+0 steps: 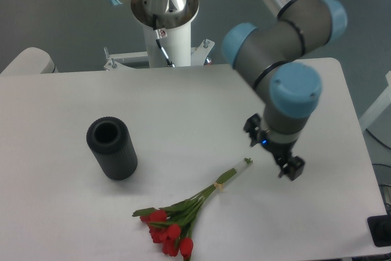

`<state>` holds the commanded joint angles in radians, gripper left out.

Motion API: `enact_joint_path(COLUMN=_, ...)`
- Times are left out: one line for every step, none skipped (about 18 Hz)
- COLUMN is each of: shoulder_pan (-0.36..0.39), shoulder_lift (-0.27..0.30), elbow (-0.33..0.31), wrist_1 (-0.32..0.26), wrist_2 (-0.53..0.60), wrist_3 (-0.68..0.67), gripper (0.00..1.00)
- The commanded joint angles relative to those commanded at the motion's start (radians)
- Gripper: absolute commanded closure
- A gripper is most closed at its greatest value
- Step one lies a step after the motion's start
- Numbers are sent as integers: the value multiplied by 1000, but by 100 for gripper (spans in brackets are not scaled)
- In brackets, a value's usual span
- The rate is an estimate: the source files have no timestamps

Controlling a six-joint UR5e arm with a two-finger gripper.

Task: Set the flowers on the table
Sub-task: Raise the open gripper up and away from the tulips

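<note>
The flowers (183,212) lie flat on the table (73,200) near its front edge, blooms nearest, stems pointing far-right. Just right of the stem ends hangs the gripper (274,154), released and grasping nothing. A black vase (112,148) stands upright to the left.

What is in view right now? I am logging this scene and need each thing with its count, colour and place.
flowers: one bunch, red blooms with green stems, lying flat near the front edge, pale stem ends pointing toward the gripper
vase: one, black ribbed cylinder, upright on the left side, empty
table: one, white, under everything
mounting column: one, white, behind the table
arm: one, grey with blue caps, over the right side
gripper: one, black, above the table right of the stems, holding nothing
</note>
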<state>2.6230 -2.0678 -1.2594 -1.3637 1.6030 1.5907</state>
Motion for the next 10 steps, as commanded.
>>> enact_joint_path(shoulder_pan=8, shoulder_lift=0, elbow=-3, wrist_1=2, wrist_2=0, wrist_3=0, gripper=0)
enact_joint_path(shoulder_pan=8, shoulder_lift=-2, elbow=-6, wrist_1=3, wrist_2=0, wrist_3=0, gripper=0)
enact_joint_path(shoulder_pan=8, shoulder_lift=-3, elbow=-9, wrist_1=6, wrist_2=-2, wrist_3=2, gripper=0)
enact_joint_path(shoulder_pan=8, shoulder_lift=-5, elbow=-11, wrist_1=6, wrist_2=-2, wrist_3=2, gripper=0)
enact_joint_path(shoulder_pan=8, shoulder_lift=-5, elbow=-11, wrist_1=6, wrist_2=-2, wrist_3=0, gripper=0)
enact_joint_path(shoulder_pan=8, shoulder_lift=-5, elbow=-11, wrist_1=8, wrist_2=-3, wrist_3=0, gripper=0)
enact_joint_path(shoulder_pan=8, shoulder_lift=-6, elbow=-12, wrist_1=8, wrist_2=-6, wrist_3=0, gripper=0)
enact_joint_path(shoulder_pan=9, shoulder_lift=-6, elbow=-14, wrist_1=8, wrist_2=-9, wrist_3=2, gripper=0)
enact_joint_path(shoulder_pan=11, shoulder_lift=-6, elbow=-14, wrist_1=8, wrist_2=-11, wrist_3=2, gripper=0)
enact_joint_path(shoulder_pan=11, shoulder_lift=-8, elbow=-15, wrist_1=8, wrist_2=-12, wrist_3=2, gripper=0)
